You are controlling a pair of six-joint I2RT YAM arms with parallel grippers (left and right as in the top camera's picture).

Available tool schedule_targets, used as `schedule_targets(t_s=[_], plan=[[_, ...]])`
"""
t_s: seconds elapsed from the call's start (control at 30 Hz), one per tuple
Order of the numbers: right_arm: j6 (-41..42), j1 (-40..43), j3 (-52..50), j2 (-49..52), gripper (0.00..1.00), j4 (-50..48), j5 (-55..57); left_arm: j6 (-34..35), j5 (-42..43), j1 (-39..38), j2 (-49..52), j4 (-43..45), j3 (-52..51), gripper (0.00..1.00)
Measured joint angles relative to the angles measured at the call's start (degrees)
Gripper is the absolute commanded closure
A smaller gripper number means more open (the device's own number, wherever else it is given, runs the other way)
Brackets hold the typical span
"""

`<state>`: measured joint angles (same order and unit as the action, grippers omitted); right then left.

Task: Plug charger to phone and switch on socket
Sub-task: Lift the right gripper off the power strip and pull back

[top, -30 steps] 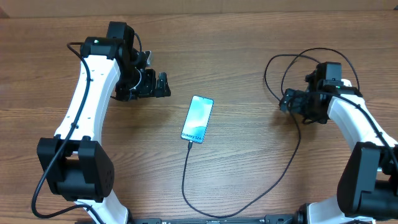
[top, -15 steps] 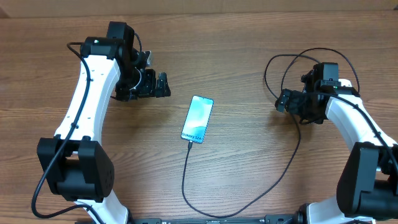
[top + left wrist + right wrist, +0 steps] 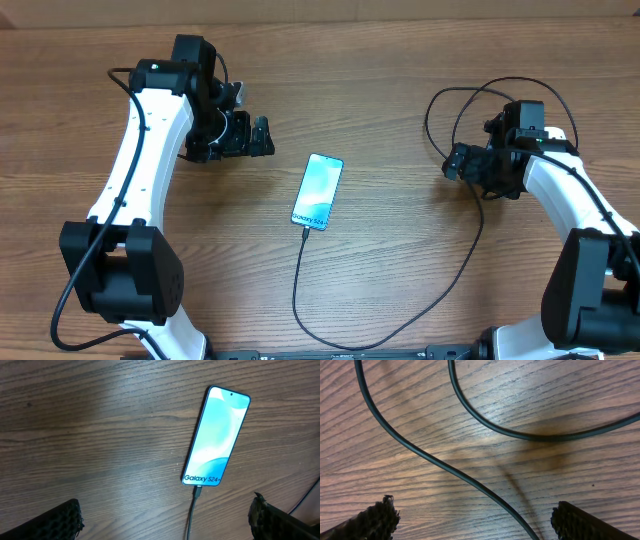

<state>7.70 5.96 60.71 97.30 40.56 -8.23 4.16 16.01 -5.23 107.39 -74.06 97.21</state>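
Plainly, the phone (image 3: 215, 435) reads "Galaxy S24+" and lies flat on the wooden surface (image 3: 380, 80), the charger (image 3: 192, 510) plugged into its lettered end. The left end effector (image 3: 262, 137) hovers near it, spread wide, empty. The right end effector (image 3: 474, 510), likewise spread and empty, hangs over charger loops.

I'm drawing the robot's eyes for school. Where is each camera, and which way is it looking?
Overhead: above the table, facing straight down on phone, cable, left arm and right arm.
Left wrist: on the left arm, facing down at the phone and cable; its fingers show in the bottom corners.
Right wrist: on the right arm, close above the cable; its fingers show likewise.
Shared: overhead and left wrist both show the phone.
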Motion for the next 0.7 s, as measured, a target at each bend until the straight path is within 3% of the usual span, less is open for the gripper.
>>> schedule_targets(t_s=[0.7], plan=[[0.0, 0.0, 0.0, 0.0, 0.0, 0.0, -0.3, 0.0, 0.0, 0.0, -2.4, 0.0, 0.0, 0.0]])
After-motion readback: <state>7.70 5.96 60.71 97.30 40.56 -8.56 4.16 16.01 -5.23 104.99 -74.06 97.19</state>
